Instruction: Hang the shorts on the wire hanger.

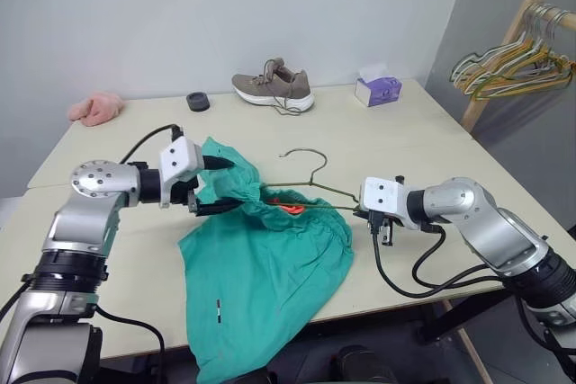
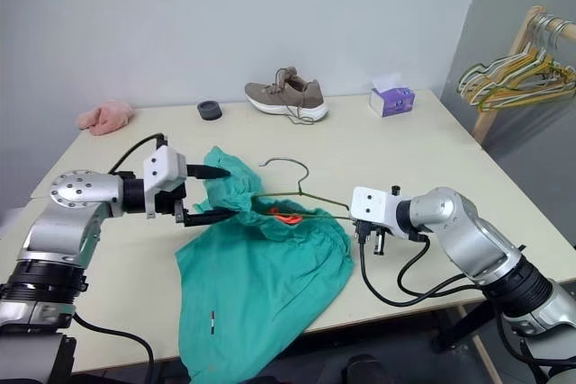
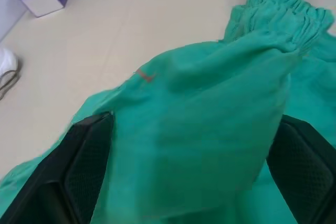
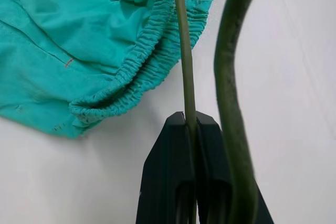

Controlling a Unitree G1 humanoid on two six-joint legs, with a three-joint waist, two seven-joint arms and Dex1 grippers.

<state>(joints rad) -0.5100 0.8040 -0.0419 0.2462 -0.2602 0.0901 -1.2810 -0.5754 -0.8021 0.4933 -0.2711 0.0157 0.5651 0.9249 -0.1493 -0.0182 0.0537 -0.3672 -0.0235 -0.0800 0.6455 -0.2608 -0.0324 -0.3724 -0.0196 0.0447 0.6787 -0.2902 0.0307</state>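
Shorts (image 1: 261, 267) lie bunched on the cream table (image 1: 423, 146), their lower part hanging over the near edge, while our left gripper (image 1: 219, 184) has a fold of the waistband side between its two black fingers. Those fingers stand spread wide with the cloth draped through them, so we have no hold on it: the soft teal fabric could slide out if we lift or pull sideways, and the weight of the overhanging part could drag the whole garment off the table.

Moving right, the small orange drawstring (image 1: 290, 209) shows at the gathered elastic waistband, close to where the wire hanger (image 1: 310, 182) runs into the cloth. It is thin olive-green wire, triangular with a curved hook rising toward the far side. Such wire is springy and slick; we think it may twist in a pinch, or snag on the gathers rather than pass inside the waistband.

Further right, our right gripper (image 1: 363, 213) is clamped tight on one hanger wire, fingers flat together. With so narrow a grip, the hanger could pivot as the fabric loads it.
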